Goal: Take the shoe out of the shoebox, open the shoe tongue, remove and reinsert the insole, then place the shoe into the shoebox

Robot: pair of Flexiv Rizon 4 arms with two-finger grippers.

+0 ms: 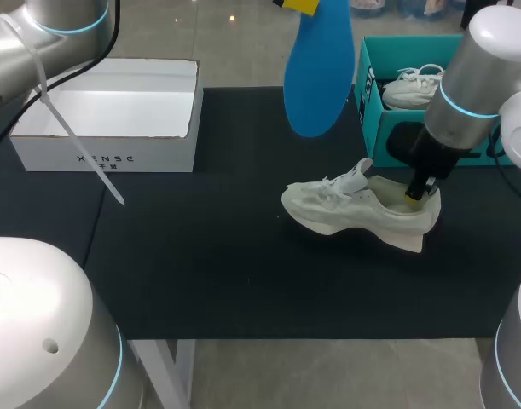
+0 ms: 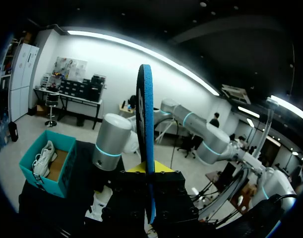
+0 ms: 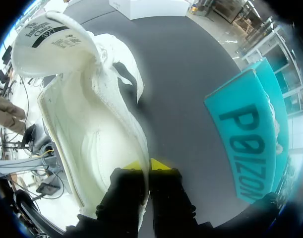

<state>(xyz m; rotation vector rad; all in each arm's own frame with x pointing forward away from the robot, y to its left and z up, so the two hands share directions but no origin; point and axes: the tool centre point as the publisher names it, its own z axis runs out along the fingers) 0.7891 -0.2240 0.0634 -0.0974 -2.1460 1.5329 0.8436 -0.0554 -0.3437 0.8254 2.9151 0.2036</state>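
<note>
Right gripper (image 3: 147,166): fingers nearly closed, pinching collar wall of white shoe (image 1: 354,209). Shoe upright on table's (image 1: 226,256) right half, just before teal shoebox (image 1: 369,111), tongue (image 3: 52,34) lifted. Left gripper (image 2: 152,171) clamps blue insole (image 1: 318,68), raised above table's far edge.

Open across the front and middle of the counter (image 1: 200,256), from white box (image 1: 107,158) to shoe (image 1: 328,204). Tight between shoe and teal shoebox (image 1: 371,102), filled by the right claw (image 1: 418,192) clamped on the heel collar. Blocked overhead at rear middle by the blue insole (image 1: 318,68) held aloft.
</note>
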